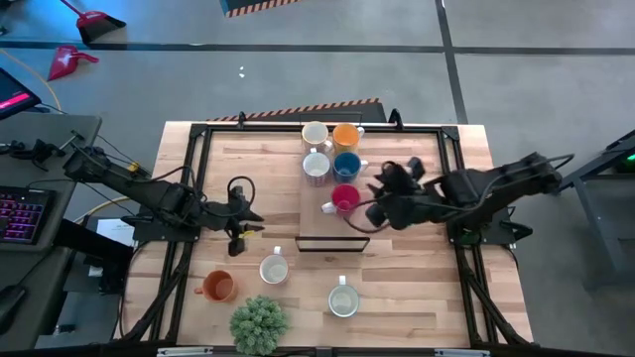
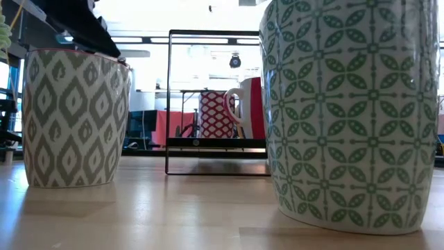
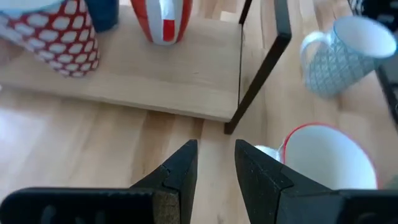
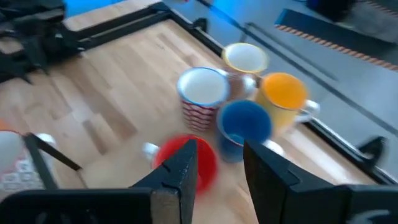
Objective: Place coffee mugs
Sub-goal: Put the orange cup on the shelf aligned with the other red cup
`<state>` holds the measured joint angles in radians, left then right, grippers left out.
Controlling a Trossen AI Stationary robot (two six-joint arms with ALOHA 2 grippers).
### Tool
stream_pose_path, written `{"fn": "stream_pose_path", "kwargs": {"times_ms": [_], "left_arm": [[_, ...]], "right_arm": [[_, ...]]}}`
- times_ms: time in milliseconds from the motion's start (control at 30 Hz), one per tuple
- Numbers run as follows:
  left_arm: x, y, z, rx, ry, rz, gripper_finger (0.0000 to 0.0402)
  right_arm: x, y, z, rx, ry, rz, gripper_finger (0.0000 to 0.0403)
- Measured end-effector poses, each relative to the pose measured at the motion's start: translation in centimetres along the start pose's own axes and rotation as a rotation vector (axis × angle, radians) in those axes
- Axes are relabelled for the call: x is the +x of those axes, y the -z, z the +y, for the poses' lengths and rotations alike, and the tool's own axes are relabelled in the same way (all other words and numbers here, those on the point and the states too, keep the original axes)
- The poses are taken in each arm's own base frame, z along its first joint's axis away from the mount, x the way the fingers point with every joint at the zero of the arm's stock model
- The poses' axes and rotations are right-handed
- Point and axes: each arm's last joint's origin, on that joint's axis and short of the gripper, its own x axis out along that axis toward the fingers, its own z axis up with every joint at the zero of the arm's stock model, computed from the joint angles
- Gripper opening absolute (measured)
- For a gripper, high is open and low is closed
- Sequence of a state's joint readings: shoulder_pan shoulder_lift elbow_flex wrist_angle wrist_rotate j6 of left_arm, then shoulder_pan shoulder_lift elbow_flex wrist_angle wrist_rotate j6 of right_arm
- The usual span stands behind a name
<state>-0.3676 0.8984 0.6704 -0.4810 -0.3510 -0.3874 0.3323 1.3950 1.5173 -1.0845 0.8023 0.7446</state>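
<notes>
Five mugs stand on a low wooden board (image 1: pixel 310 223) inside a black wire frame: cream (image 1: pixel 316 133), orange (image 1: pixel 345 136), red-and-white patterned (image 1: pixel 316 166), blue (image 1: pixel 347 166) and red (image 1: pixel 344 198). Three more stand on the bare table: orange (image 1: pixel 218 287), white with a red rim (image 1: pixel 274 268) and white (image 1: pixel 342 298). My right gripper (image 1: pixel 361 218) (image 4: pixel 219 155) is open, just right of and above the red mug (image 4: pixel 186 160). My left gripper (image 1: pixel 241 234) (image 3: pixel 216 158) is open with a narrow gap, over bare wood beside the frame's corner post (image 3: pixel 258 81). The red-rimmed mug (image 3: pixel 323 162) stands beside it.
A green spiky plant ball (image 1: pixel 258 323) sits at the table's near edge. Black rails (image 1: pixel 198 134) run along the table's sides. In the low view the two near mugs (image 2: pixel 73 118) (image 2: pixel 347 111) loom large, with the frame (image 2: pixel 168 104) behind them. Bare wood lies left of the board.
</notes>
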Motion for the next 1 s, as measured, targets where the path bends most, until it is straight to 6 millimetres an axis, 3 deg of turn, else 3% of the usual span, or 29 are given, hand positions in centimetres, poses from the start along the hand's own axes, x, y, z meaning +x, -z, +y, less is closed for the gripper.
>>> {"fn": "stream_pose_path", "kwargs": {"times_ms": [267,633,800,1000], "left_arm": [[1.1,0.3,-0.3,-0.163,-0.023,0.042,0.0113],[1.2,-1.1,-0.7,-0.167,-0.029,-0.107,0.0131],[1.2,-1.4,-0.7,-0.179,-0.054,-0.147,0.0131],[1.2,-1.7,-0.7,-0.199,-0.078,-0.189,0.0131]], "right_arm": [[-2.1,3.7,-1.7,0.050,0.028,-0.044,0.0106],[-0.2,11.9,-1.9,0.063,-0.101,-0.129,0.0106],[-0.2,14.8,-3.9,0.060,-0.174,-0.195,0.0106],[-0.8,16.5,-7.5,0.066,-0.309,-0.237,0.0106]]}}
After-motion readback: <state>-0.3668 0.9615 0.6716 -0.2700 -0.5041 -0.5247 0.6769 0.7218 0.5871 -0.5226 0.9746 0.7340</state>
